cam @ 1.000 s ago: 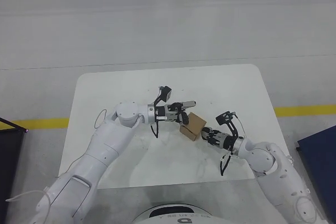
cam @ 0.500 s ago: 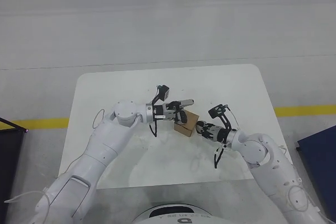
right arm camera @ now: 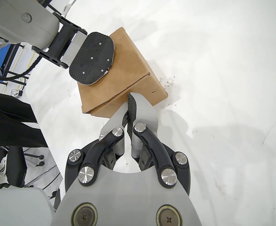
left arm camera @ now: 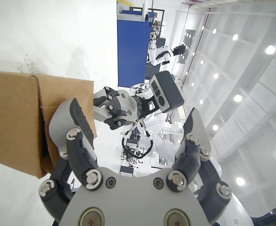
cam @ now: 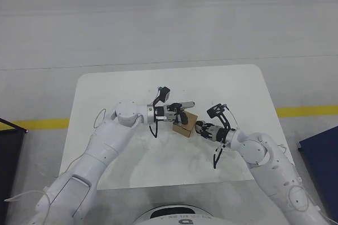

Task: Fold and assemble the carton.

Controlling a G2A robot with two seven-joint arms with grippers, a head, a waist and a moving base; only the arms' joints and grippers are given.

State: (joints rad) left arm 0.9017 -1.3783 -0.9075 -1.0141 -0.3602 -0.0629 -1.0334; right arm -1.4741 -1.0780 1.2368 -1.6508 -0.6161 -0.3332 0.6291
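The brown carton (cam: pixel 184 124) is sitting near the middle of the white table (cam: pixel 112 101), between the 2 grippers, with 1 seam running across its upper face. The left gripper (cam: pixel 186 111) is holding its jaws wide apart, 1 finger lying along the carton's side (ribbed pad turned away from the cardboard) and the other hanging free in the air. The right gripper (right arm camera: pixel 130 99) is pressing its jaws together, pad to pad, with the tips touching the carton's edge right at the seam.

R tool (cam: pixel 198 129) moved in; carton (cam: pixel 184 125) slid w/ it toward L tool (cam: pixel 186 111).
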